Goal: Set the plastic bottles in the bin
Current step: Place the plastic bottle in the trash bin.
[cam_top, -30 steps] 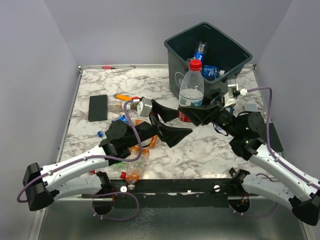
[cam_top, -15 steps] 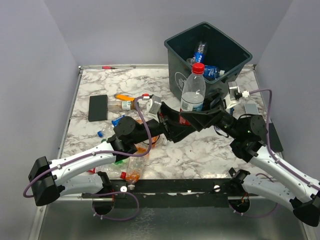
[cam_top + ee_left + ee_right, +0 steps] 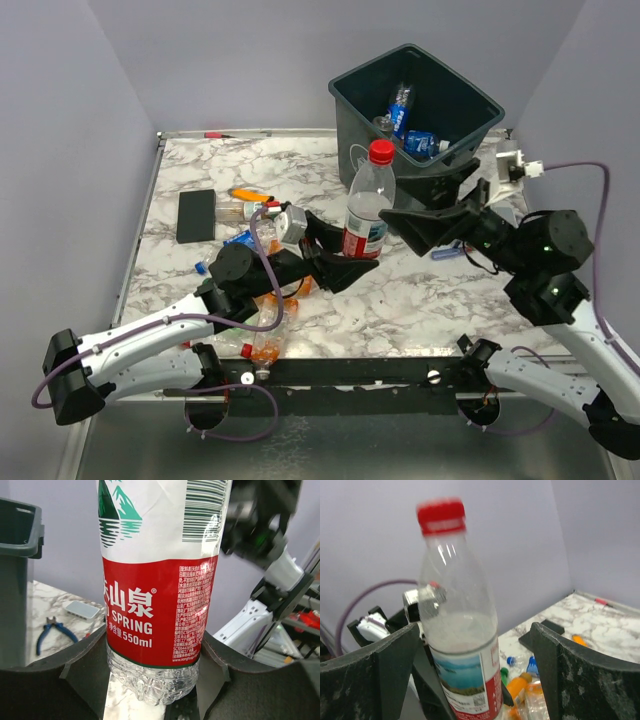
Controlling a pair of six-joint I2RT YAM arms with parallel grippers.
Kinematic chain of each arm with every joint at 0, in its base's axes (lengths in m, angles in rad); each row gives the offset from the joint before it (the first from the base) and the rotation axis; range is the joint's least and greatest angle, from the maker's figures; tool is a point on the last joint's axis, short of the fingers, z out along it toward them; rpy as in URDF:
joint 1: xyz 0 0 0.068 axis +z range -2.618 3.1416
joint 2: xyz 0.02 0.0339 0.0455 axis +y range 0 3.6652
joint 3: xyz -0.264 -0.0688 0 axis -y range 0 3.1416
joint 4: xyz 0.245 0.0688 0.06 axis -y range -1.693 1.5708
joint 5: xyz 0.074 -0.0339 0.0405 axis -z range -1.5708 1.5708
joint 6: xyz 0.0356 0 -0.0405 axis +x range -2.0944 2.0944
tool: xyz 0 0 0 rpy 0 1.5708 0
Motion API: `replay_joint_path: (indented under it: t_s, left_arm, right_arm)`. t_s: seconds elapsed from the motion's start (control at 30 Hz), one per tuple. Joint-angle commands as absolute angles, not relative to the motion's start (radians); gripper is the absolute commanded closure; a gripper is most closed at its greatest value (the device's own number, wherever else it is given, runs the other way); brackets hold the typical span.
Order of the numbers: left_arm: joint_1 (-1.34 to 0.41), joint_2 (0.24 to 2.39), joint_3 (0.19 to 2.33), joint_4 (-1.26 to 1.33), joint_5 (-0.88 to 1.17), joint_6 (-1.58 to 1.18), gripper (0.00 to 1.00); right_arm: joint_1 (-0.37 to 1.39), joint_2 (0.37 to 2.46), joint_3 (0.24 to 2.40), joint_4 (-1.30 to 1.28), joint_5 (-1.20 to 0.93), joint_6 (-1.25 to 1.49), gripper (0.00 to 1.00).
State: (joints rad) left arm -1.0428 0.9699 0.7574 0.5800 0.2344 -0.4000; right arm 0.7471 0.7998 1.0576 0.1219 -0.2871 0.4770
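A clear plastic bottle (image 3: 365, 205) with a red cap and a red-and-white label stands upright in mid-air in front of the bin (image 3: 345, 90). My left gripper (image 3: 345, 265) is shut on its lower part, its jaws pressing both sides of the bottle (image 3: 155, 580) just above the ribbed base. My right gripper (image 3: 420, 200) stands open to the right of it, its fingers (image 3: 385, 670) wide apart, facing the bottle (image 3: 462, 645) without touching. Other bottles (image 3: 405, 110) lie inside the bin. More bottles (image 3: 268, 335) lie heaped on the table under my left arm.
A flat black pad (image 3: 196, 215) lies at the left of the marble table (image 3: 300, 160), with a small orange item (image 3: 245, 193) beside it. Blue-handled pliers (image 3: 52, 630) and a small grey box (image 3: 82, 609) lie near the bin (image 3: 17, 580). Grey walls close in three sides.
My left gripper has shut on the bottle's lower part. My right gripper has opened, let go of it and drawn back to the right. The bottle now sits slightly lower and further left.
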Motion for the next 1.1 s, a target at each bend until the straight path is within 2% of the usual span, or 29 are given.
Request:
replay_joint_path:
  t_s: [0.0,0.33,0.47,0.63,0.87,0.93,1.07]
  left_arm:
    - [-1.048,0.924,0.739,0.459,0.195,-0.258,0.78]
    - [-1.048,0.928,0.748,0.369,0.172,-0.18,0.84]
    - [-1.048,0.925,0.75,0.367,0.178,-0.176,0.84]
    - [-1.048,0.919,0.746,0.361,0.176,-0.166,0.84]
    - [-1.048,0.917,0.739,0.355,0.173,-0.162,0.84]
    - [-1.048,0.917,0.738,0.354,0.171,-0.161,0.84]
    - [-1.048,0.918,0.74,0.354,0.171,-0.159,0.84]
  right_arm:
    - [0.748,0.841,1.244,-0.106,-0.236,0.369,0.04]
    - [0.747,1.017,1.469,-0.207,-0.255,0.357,0.11]
    - [0.749,1.049,1.482,-0.246,-0.234,0.362,0.15]
    - [0.748,1.023,1.445,-0.22,-0.199,0.373,0.25]
    - [0.748,0.971,1.418,-0.177,-0.18,0.386,0.21]
    - [0.747,0.966,1.42,-0.19,-0.175,0.384,0.25]
    - [0.748,0.972,1.424,-0.218,-0.187,0.381,0.4]
